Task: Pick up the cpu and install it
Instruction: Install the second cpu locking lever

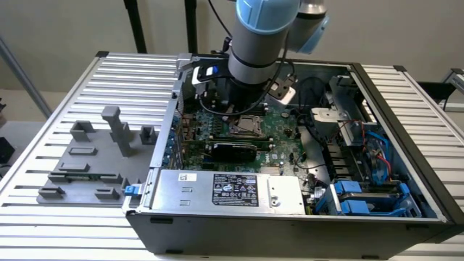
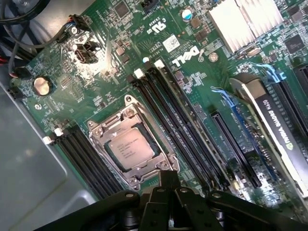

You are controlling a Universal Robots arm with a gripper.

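The cpu (image 2: pixel 130 149), a small square chip with a silver-beige top plate, lies flat inside the metal-framed socket (image 2: pixel 98 132) on the green motherboard (image 2: pixel 96 82). My gripper (image 2: pixel 167 179) hangs just above the socket's edge, beside the cpu and not touching it. Its dark fingers are pressed together to a point, with nothing between them. In the exterior view the arm (image 1: pixel 254 49) reaches down into the open computer case, and the socket with the cpu (image 1: pixel 247 124) sits just below its wrist.
Black memory slots (image 2: pixel 178 120) run beside the socket, with a graphics card (image 2: pixel 276 122) and a finned heatsink (image 2: pixel 245 21) beyond. The case holds a power supply (image 1: pixel 225 190), cables and blue drive brackets (image 1: pixel 359 198). A grey fixture with upright blocks (image 1: pixel 94 157) stands at the exterior view's left.
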